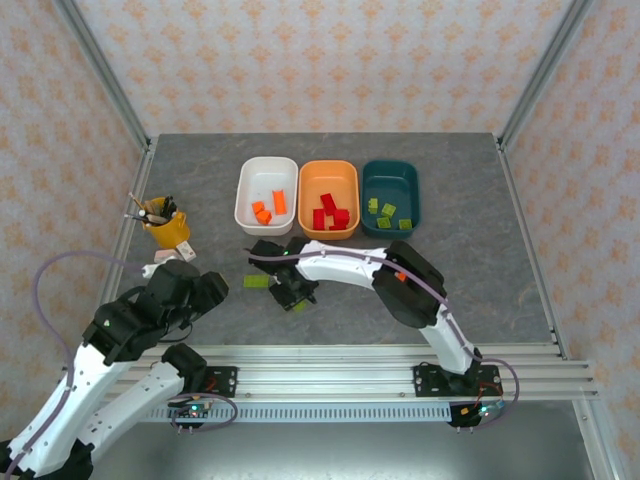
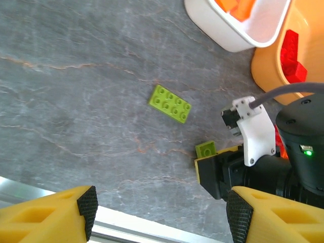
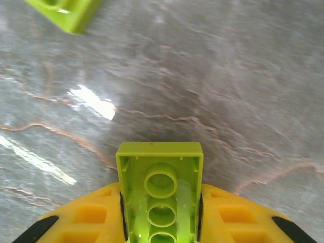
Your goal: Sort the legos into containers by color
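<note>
- A yellow cup of pens (image 1: 167, 228) stands close to the left edge of the bench (image 1: 480, 260), about midway back.
- The left gripper (image 2: 162, 205) hangs over the near left part of the bench. Its fingers (image 2: 87, 202) are spread wide and nothing is between them.
- A flat lime-green lego (image 1: 257, 282) lies studs up on the bare bench, in front of the white tub and between the two grippers, with neither one touching it.
- The right gripper (image 1: 295, 295) reaches across to the middle of the bench, just right of that loose piece. It is clenched on a second lime-green lego (image 3: 161, 172).
- That lego is pinched between the yellow fingers (image 3: 86, 217) with its hollow underside turned toward the wrist camera. I cannot tell whether it is clear of the surface.
- The white tub (image 1: 243, 190) is the left one of three set side by side toward the far edge. It holds a few orange legos (image 1: 270, 208).
- The orange tub (image 1: 328, 165) sits just beside it in the middle, with red legos (image 1: 330, 215) gathered in its near half.
- The dark teal tub (image 1: 390, 166) ends the row on the right and holds several lime-green legos (image 1: 385, 212).
</note>
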Tool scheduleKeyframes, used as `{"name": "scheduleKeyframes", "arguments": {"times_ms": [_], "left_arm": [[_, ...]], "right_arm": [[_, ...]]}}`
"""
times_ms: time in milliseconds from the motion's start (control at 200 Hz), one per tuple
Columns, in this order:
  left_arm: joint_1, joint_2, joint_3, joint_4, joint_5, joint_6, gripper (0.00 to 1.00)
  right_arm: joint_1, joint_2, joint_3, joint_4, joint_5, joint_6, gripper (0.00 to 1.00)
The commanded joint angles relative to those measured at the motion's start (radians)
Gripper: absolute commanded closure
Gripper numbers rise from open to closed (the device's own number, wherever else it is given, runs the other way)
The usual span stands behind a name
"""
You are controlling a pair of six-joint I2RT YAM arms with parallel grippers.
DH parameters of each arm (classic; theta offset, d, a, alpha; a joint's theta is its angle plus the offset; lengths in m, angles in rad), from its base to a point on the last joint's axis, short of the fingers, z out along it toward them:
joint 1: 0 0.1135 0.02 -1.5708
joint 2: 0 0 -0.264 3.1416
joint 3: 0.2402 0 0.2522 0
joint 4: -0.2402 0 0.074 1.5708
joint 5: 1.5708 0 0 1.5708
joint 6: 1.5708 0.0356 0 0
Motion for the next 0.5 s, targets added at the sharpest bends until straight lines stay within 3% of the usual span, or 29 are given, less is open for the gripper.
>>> {"name": "scheduleKeyframes", "arguments": {"times_ms": [0,265,495], "left_arm": [[0.007,0.059,-0.022,0.157,0.103,0.059,0.29],[0.001,0.258,0.066,0.328,0.181,0.123,0.28],[-0.019,0.445,0.177,0.430,0.221,0.175,0.28]], "right_arm": [[-0.067,-0.131,-0.028,-0.019,0.047,0.047,0.70],[-0.340,-0.338,-0.041,-0.087,0.117,0.063,0.71],[-0.617,-0.270,0.060,-0.172,0.245,0.082,0.72]]}}
